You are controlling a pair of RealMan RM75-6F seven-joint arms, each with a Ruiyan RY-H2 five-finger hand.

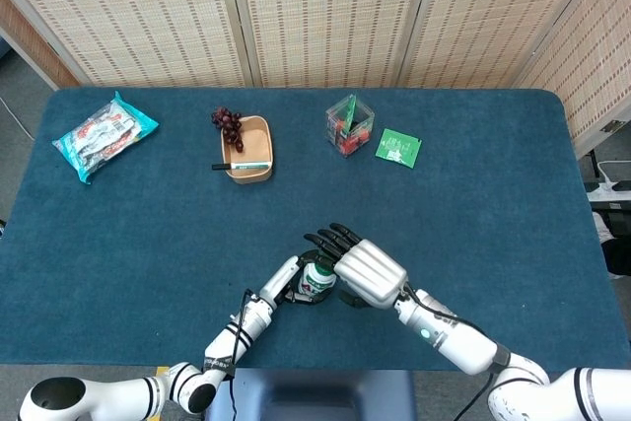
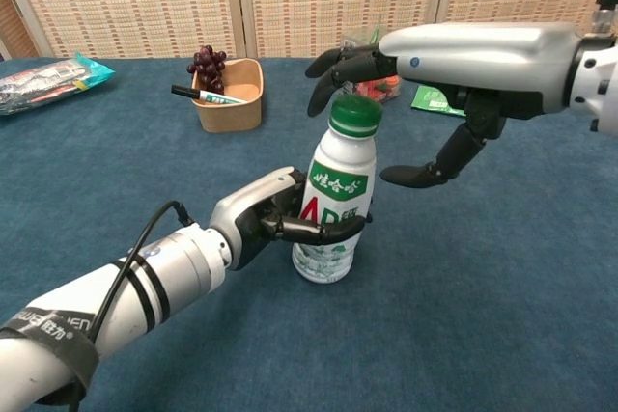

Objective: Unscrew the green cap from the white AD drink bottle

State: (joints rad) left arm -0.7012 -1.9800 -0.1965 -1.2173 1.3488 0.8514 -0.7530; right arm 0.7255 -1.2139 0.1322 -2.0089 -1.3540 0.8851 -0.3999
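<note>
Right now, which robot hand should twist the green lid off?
The right hand, probably. It hangs open just above the green cap, fingers over it, not gripping yet. The left hand is busy holding the white bottle upright.

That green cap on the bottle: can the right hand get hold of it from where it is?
Probably yes. The right hand hovers open above the green cap, fingers spread past it and nothing between, while the left hand holds the bottle.

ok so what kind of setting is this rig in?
Looks like an indoor lab or test bay, not a home: a table with a dark blue carpet-like cover, woven folding screens walling it off, and assorted props laid out, a snack bag and a wooden bowl among them.
</note>
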